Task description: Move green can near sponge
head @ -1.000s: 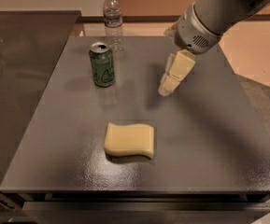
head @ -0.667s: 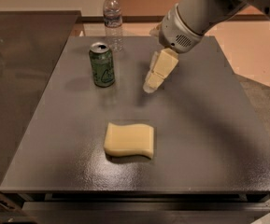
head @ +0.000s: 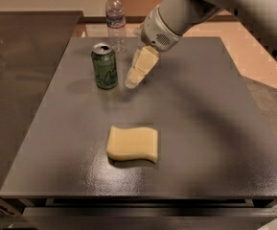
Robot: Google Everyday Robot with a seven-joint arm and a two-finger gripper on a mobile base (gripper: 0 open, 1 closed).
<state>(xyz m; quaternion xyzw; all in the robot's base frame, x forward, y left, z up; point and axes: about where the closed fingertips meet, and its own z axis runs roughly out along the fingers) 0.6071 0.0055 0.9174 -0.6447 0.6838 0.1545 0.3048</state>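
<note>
The green can stands upright on the dark table, left of centre toward the back. It has a silver top and a pale logo. The pale yellow sponge lies flat near the front middle, well apart from the can. My gripper, with cream fingers, reaches down from the upper right and hangs just right of the can, a small gap between them. It holds nothing.
A clear plastic water bottle stands at the table's back edge, behind the can. A darker counter adjoins the table on the left. My arm crosses the back right of the table.
My gripper has moved left across the table, from right of centre to just beside the can. The can and sponge have not moved.
</note>
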